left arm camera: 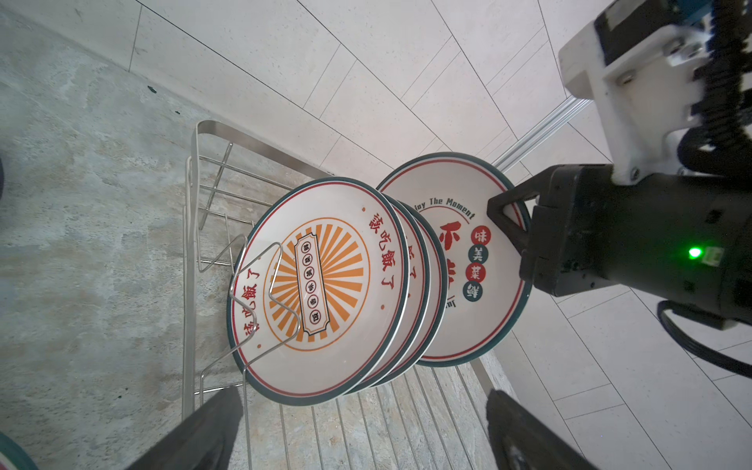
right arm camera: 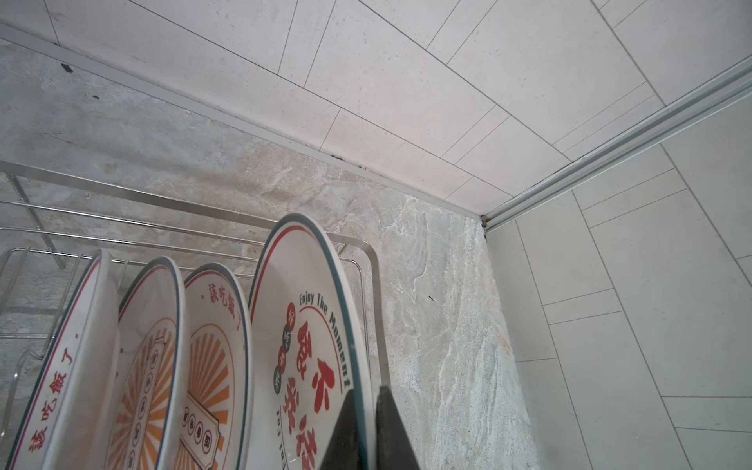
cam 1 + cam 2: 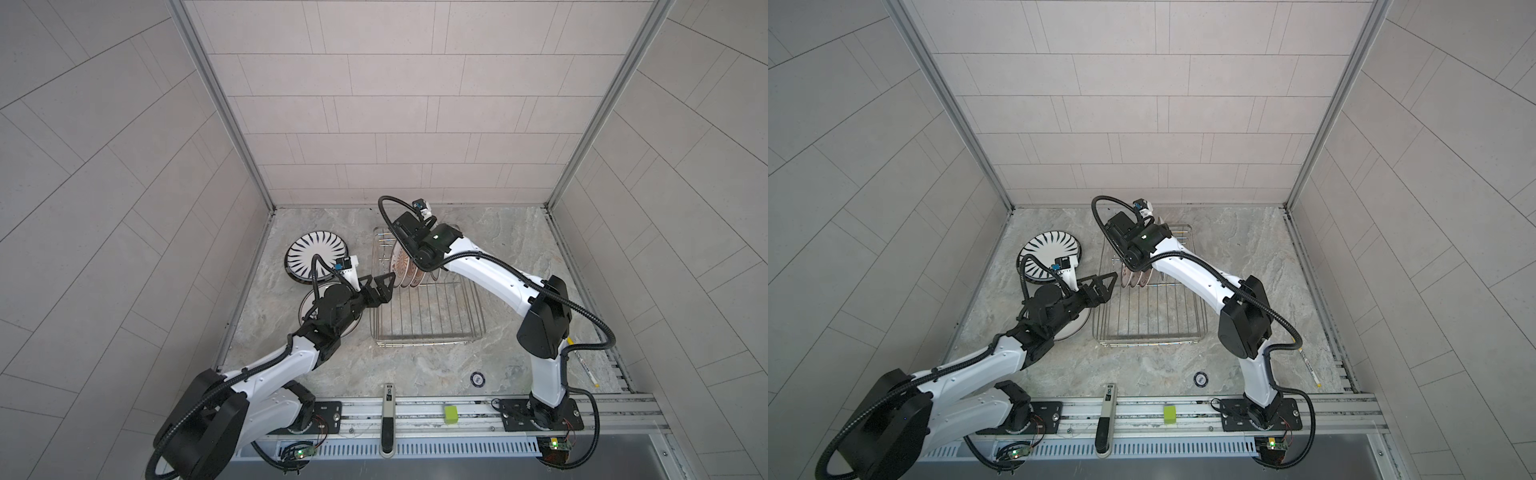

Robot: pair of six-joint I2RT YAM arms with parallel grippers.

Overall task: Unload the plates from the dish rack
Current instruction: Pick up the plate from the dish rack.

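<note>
Marbled counter [image 3: 415, 365], tiled walls [image 3: 415, 104]; we see right gripper [image 2: 368, 390] clamped on far plate [image 2: 309, 285] rim, left gripper [image 3: 388, 289] wide open, empty.

The left arm [image 3: 291, 353] hides most of a plate [image 3: 306, 306] beside the dish rack [image 3: 432, 341].

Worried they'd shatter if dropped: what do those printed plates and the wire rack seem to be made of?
The round white printed plates look like glazed ceramic: glossy faces, crisp coloured rim bands. The rectangular silver wire dish rack looks like polished metal, probably steel, possibly chromed: thin bright rods catching light.
</note>
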